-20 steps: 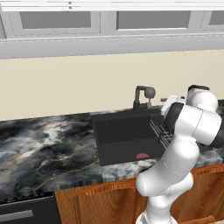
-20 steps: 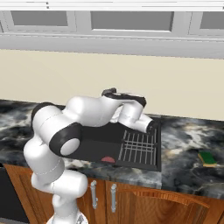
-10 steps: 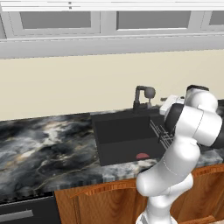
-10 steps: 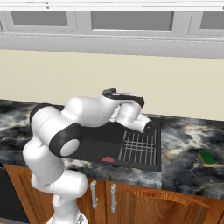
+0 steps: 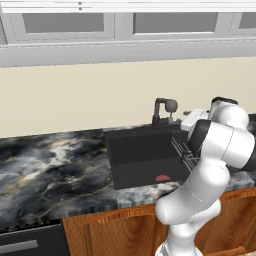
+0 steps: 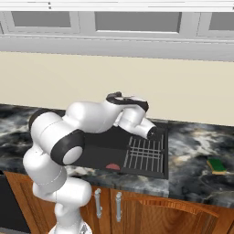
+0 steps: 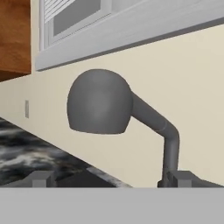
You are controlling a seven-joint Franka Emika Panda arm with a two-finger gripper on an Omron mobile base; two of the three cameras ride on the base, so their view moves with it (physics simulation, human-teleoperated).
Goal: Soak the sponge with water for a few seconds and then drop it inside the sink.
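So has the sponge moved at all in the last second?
No. In the right base view the sponge lies at the same spot on the marbled counter, right of the sink.

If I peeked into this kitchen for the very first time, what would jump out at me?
The big white robot arm bending over the black sink, its open gripper pointing at the dark tap. Then the little yellow-and-green sponge lying alone on the marbled counter to the sink's right, and a reddish spot on the sink floor.
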